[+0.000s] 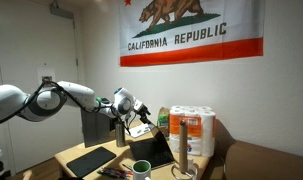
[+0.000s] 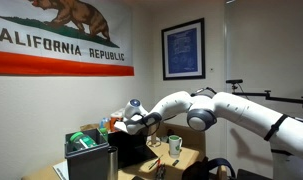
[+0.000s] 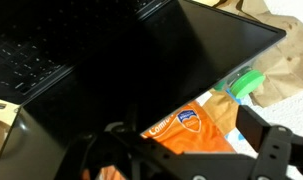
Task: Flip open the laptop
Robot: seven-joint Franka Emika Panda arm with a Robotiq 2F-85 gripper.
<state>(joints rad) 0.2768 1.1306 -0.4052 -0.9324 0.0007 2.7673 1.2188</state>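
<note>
The laptop (image 1: 154,150) stands open on the wooden table, its dark screen tilted back. In the wrist view the laptop (image 3: 141,70) fills the upper part, with the keyboard at the top left and the black screen across the middle. My gripper (image 1: 139,110) hovers just above the lid's top edge. It also shows in an exterior view (image 2: 127,122). In the wrist view the gripper (image 3: 181,150) has its fingers wide apart with nothing between them.
A white mug (image 1: 141,168) sits in front of the laptop. A flat black slab (image 1: 88,160) lies beside it, with an upright dark grey box (image 1: 96,126) behind. Paper towel rolls (image 1: 196,130) and a bottle (image 1: 162,122) stand close by. An orange packet (image 3: 186,125) lies behind the lid.
</note>
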